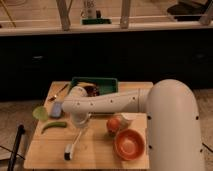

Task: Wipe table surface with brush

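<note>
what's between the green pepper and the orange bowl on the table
In the camera view, the brush lies between green pepper and orange bowl, beneath the gripper.

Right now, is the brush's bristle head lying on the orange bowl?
No. The brush hangs from the gripper with its dark head on the table surface, well left of the orange bowl.

A slim white-handled brush (74, 143) slants across the light wooden table surface (95, 152), its small dark bristle head down on the near-left boards, the handle rising toward the gripper (81, 121) directly above it.
</note>
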You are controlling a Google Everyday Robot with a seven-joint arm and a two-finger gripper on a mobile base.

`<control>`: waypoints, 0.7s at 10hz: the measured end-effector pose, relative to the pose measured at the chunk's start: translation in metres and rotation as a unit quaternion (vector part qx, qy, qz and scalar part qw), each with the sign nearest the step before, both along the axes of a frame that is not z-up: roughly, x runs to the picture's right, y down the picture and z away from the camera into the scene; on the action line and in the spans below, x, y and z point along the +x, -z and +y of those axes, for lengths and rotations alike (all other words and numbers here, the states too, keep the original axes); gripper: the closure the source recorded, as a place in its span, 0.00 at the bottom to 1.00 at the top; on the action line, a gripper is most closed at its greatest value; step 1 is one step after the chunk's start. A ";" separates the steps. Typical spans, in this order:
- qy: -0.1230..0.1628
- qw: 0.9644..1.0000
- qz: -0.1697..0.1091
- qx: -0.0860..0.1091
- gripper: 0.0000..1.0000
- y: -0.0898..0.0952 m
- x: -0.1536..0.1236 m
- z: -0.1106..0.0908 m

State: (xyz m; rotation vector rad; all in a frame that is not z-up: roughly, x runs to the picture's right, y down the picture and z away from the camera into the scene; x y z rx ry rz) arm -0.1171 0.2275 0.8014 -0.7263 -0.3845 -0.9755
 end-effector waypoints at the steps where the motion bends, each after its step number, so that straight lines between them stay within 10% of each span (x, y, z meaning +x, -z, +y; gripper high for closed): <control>1: -0.009 1.000 0.015 0.006 1.00 -0.009 0.003 -0.009; 3: -0.038 0.999 0.029 0.014 1.00 -0.022 0.005 -0.027; 7: -0.061 0.997 -0.055 0.000 1.00 -0.005 -0.048 -0.031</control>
